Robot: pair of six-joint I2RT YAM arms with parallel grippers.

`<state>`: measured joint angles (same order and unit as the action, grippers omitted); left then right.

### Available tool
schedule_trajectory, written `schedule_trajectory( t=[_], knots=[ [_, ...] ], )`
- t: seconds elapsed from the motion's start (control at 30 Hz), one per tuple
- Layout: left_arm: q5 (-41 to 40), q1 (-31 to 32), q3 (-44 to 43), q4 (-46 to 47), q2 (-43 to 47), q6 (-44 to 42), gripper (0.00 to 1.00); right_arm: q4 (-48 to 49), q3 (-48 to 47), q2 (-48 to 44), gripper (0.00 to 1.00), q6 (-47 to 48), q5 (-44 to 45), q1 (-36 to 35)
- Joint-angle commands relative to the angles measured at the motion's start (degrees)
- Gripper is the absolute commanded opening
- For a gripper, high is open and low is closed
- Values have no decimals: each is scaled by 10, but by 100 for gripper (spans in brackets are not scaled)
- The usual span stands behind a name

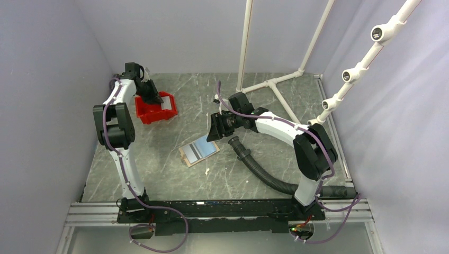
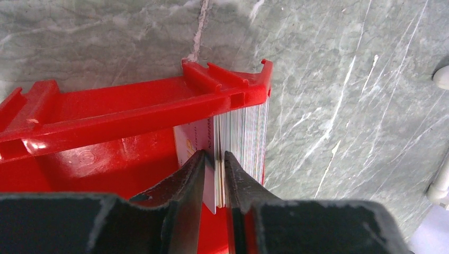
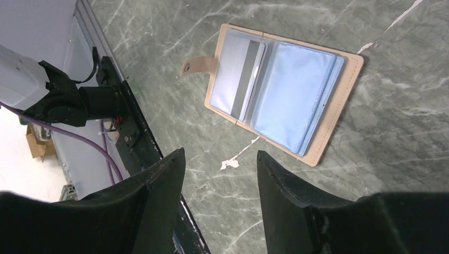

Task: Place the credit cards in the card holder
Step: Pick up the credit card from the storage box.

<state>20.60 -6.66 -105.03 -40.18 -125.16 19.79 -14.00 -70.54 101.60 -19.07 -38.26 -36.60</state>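
Note:
A stack of credit cards stands on edge against the right wall of a red bin at the back left. My left gripper reaches into the bin and is closing on a few credit cards at the stack's near side, a whitish one outermost. The tan card holder lies open on the table, showing pale blue sleeves, with a card with a grey stripe in its left sleeve. My right gripper hovers open just beyond the holder's far right corner, holding nothing.
A black corrugated hose curves along the table under the right arm. White pipe framing stands at the back right. A small pale chip lies near the holder. The arms' black base rail runs along the near edge.

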Motion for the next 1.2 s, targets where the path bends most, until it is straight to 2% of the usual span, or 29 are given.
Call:
schedule_trajectory(
  t=[0.0, 0.23, 0.4, 0.47, 0.57, 0.73, 0.93, 1.0, 1.07, 1.17],
  knots=[
    [12, 3, 2, 13, 49, -16, 25, 22, -3, 2, 54, 3, -15, 1],
    [22, 4, 3, 16, 50, -14, 23, 22, -3, 4, 54, 2, -17, 1],
    [16, 3, -5, 7, 43, -14, 16, 20, -5, 5, 54, 3, -17, 1],
    [11, 3, -11, -1, 39, -15, 9, 19, -6, 5, 54, 4, -18, 1],
    [-5, 4, -21, -16, 38, -20, 6, 18, -8, 7, 54, 4, -19, 2],
    [-67, 7, -56, -70, 41, -46, 0, 17, -10, 8, 54, 5, -21, 1],
    [-200, 9, -103, -137, 66, -70, 0, 15, -10, 11, 54, 7, -16, 1],
    [-222, 11, -112, -161, 90, -64, 0, 9, -10, 11, 54, 12, -5, 1],
    [-200, 18, -97, -167, 143, -53, 0, -12, -15, 15, 54, 24, 25, 0],
    [-86, 26, -21, -148, 235, -5, 0, -52, -34, 26, 54, 51, 92, -12]
  ],
)
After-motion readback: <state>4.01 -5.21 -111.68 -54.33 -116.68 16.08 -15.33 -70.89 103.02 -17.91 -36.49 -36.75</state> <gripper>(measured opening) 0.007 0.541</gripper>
